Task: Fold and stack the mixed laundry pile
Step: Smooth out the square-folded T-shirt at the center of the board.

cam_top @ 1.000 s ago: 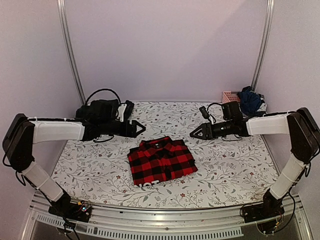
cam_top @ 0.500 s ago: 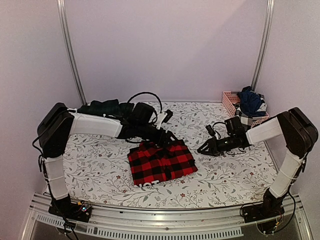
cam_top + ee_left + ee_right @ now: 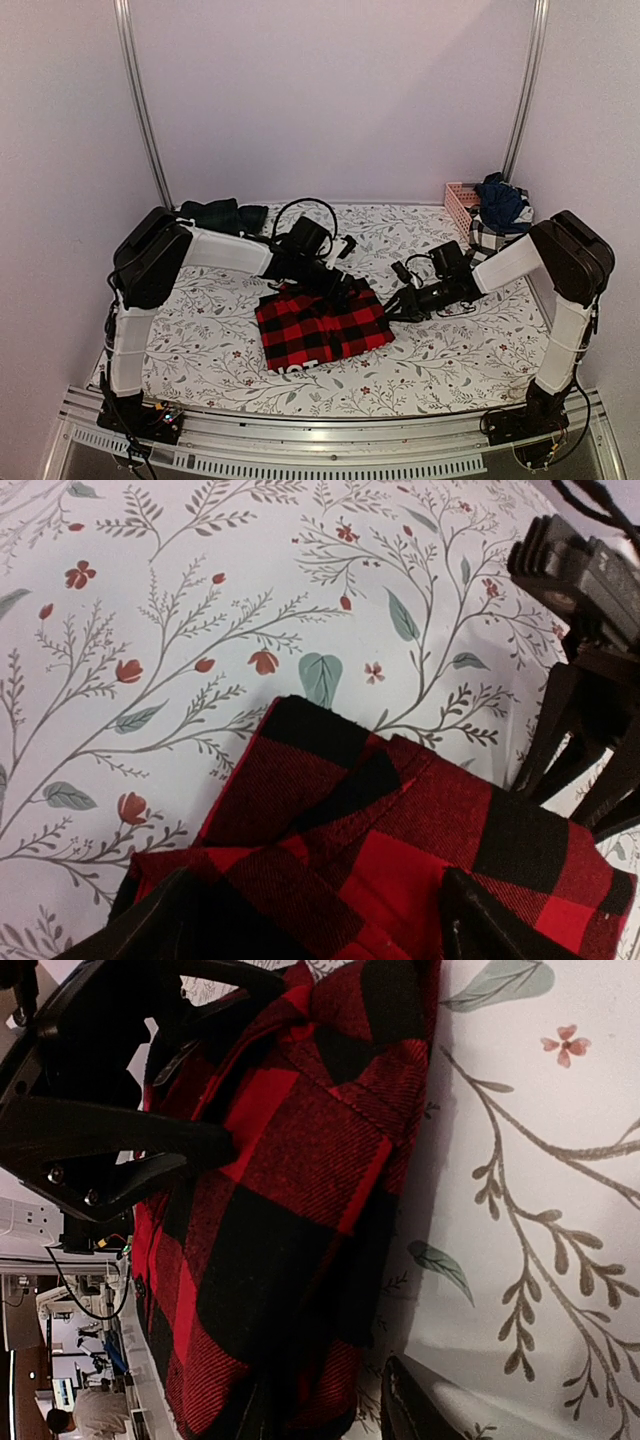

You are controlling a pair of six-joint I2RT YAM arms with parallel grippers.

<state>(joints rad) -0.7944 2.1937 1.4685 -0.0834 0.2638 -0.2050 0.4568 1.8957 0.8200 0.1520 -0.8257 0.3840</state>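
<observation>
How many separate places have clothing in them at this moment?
3: the folded red-and-black shirt mid-table, a dark green bundle at the far left, dark blue clothes over the pink basket; more may lie hidden beneath.

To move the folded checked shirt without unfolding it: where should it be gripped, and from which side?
Probably the far corners of the shirt, coming low from either side: it lies flat, and stacked folds make thick edges there.

Soft even room light; dim, slightly blurred wrist views.
</observation>
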